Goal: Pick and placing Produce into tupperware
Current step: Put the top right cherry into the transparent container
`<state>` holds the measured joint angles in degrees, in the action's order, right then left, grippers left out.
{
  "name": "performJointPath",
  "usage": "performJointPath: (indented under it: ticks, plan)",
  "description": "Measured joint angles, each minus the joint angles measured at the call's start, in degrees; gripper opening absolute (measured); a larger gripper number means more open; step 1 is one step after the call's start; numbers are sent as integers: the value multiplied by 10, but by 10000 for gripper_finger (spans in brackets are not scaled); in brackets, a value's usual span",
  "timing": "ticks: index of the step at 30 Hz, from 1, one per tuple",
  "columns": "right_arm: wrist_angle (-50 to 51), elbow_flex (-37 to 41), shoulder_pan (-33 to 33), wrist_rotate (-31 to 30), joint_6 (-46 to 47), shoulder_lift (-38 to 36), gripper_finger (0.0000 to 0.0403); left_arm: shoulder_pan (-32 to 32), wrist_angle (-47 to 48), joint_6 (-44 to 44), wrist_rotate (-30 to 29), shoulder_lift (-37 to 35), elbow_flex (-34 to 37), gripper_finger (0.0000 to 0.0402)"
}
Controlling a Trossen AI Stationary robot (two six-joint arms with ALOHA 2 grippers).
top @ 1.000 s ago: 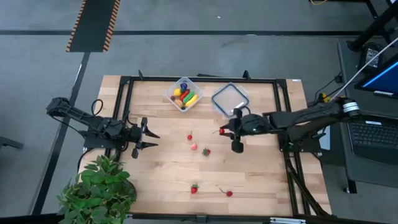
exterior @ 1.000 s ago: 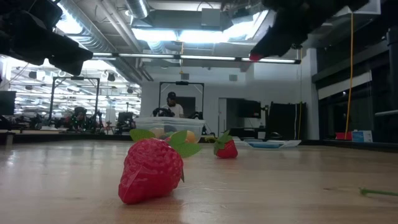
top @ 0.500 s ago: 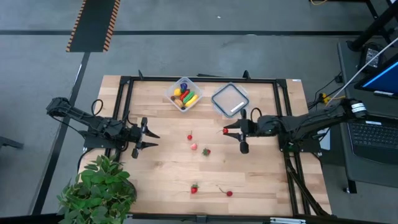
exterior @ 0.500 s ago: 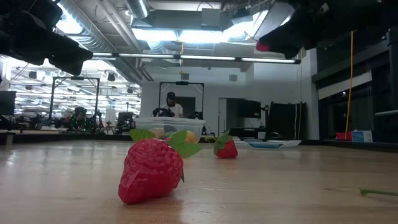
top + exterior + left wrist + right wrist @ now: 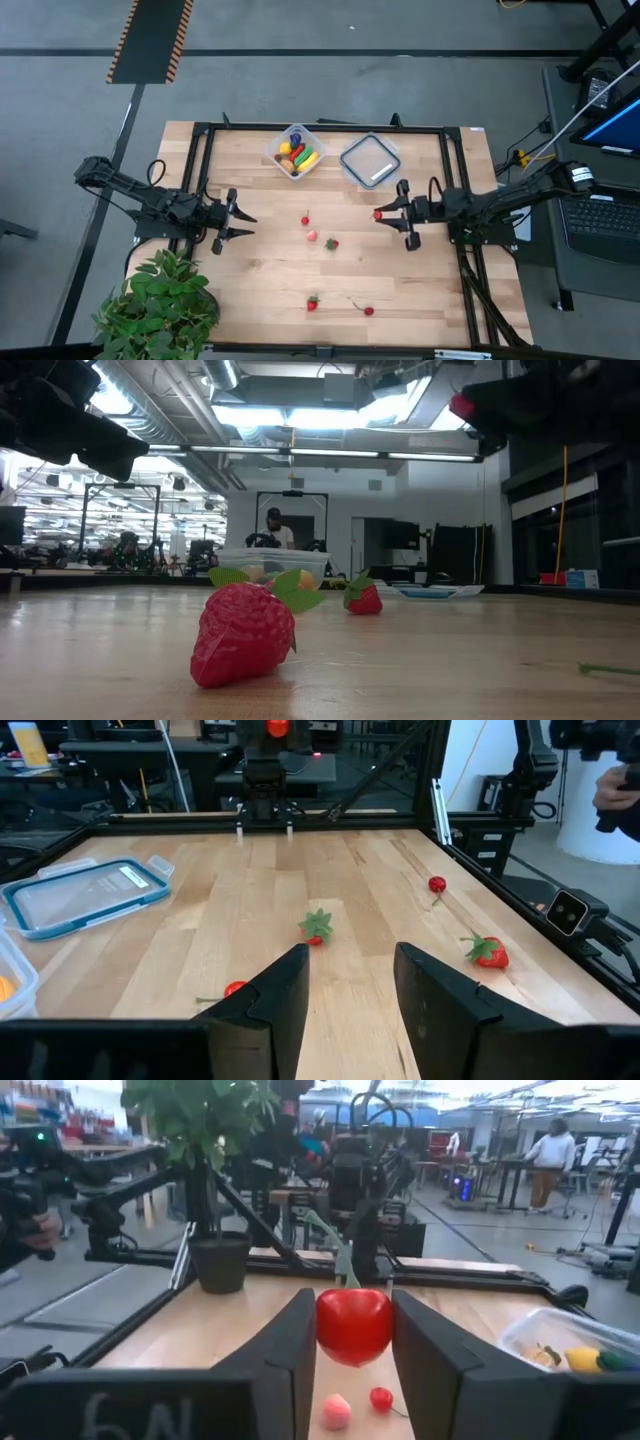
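Observation:
The clear tub (image 5: 296,150) stands near the table's far edge with yellow, red, green and purple produce inside. Loose pieces lie mid-table: a small red berry (image 5: 306,219), a pink strawberry (image 5: 312,236) and a leafy strawberry (image 5: 331,243). Nearer the near edge lie another strawberry (image 5: 313,302) and a cherry (image 5: 368,311). My right gripper (image 5: 380,214) hovers right of centre, shut on a red cherry (image 5: 354,1325). My left gripper (image 5: 242,223) waits open at the table's left, above the wood (image 5: 350,970). My right gripper pinches the red cherry's round body (image 5: 352,1332) between its two fingers (image 5: 292,1350). The fingers lie level and point toward the table's left. The cherry is lifted clear of the table (image 5: 461,405), and its green stem (image 5: 340,1255) stands up from the top.
The flat lid with a white label (image 5: 370,160) lies right of the tub. A potted plant (image 5: 160,300) stands at the near left corner. A black frame rail (image 5: 320,128) borders the table. A person (image 5: 276,528) is far off in the room behind.
My right gripper has drawn back toward the table's right edge with the cherry still between its fingers, staying above the table. The left arm and the loose produce have kept still.

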<state>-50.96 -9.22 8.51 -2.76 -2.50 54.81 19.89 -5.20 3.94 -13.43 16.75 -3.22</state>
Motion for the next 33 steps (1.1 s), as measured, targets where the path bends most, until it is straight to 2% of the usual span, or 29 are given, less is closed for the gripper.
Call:
performJointPath:
  ticks: [6, 14, 26, 33]
  plan:
    - [-56, 48, 0, -1, 14, 0, 109, 0, 0, 0, 0, 0, 0, 141]
    - [-94, 55, 0, -2, -6, 2, 109, 0, 0, 0, 0, 0, 0, 140]
    - [-84, 55, 0, -156, -10, 2, 109, 0, 0, 0, 0, 0, 0, 140]
    - [-63, 55, 0, -201, -5, 10, 109, 0, 0, 0, 0, 0, 0, 140]
